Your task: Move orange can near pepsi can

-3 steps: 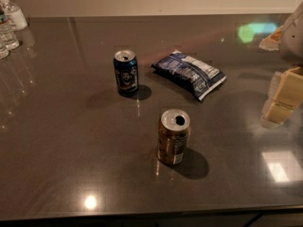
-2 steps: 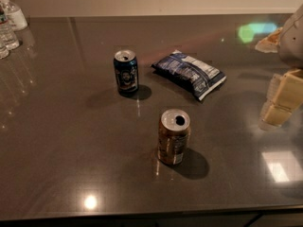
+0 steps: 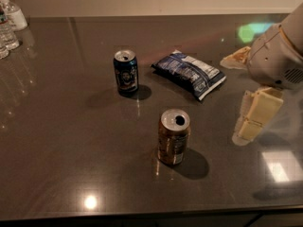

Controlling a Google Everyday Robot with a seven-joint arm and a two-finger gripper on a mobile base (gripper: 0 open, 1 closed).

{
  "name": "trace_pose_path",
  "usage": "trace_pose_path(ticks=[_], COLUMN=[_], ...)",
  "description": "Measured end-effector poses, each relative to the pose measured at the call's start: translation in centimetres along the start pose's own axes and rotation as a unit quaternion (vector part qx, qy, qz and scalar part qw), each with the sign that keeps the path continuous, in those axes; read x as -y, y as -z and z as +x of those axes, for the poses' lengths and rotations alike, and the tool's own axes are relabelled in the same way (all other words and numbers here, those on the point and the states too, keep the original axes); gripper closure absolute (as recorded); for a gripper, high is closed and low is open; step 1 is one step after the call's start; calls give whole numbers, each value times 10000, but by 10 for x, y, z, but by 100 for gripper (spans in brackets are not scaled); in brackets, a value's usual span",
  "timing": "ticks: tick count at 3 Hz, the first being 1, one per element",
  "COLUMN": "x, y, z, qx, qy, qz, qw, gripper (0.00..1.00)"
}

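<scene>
The orange can [image 3: 173,136] stands upright on the dark table [image 3: 71,141], near the front middle, its silver top opened. The pepsi can [image 3: 126,73] stands upright behind it and to the left, about a can's height away. My gripper [image 3: 245,88] hangs at the right edge of the view, to the right of the orange can and apart from it. Its two cream fingers [image 3: 254,116] are spread apart and hold nothing.
A blue-and-white chip bag [image 3: 189,73] lies flat behind the orange can, to the right of the pepsi can. Clear water bottles [image 3: 9,22] stand at the far left corner. The table's front edge runs along the bottom of the view.
My gripper has moved left and slightly down into view, closer to the orange can. Both cans and the chip bag have not moved.
</scene>
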State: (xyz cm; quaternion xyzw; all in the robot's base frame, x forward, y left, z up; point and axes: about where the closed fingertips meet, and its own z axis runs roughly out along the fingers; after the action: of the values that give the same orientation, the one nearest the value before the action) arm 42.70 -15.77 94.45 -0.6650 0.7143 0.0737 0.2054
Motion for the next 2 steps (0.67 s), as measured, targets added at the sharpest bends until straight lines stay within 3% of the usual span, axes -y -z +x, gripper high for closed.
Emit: trace_pose_path(ticks=[2], x=[-20], y=[-43], z=[-32], qx=[550], qy=[439], qz=[-467], qw=[9964], gripper=[0])
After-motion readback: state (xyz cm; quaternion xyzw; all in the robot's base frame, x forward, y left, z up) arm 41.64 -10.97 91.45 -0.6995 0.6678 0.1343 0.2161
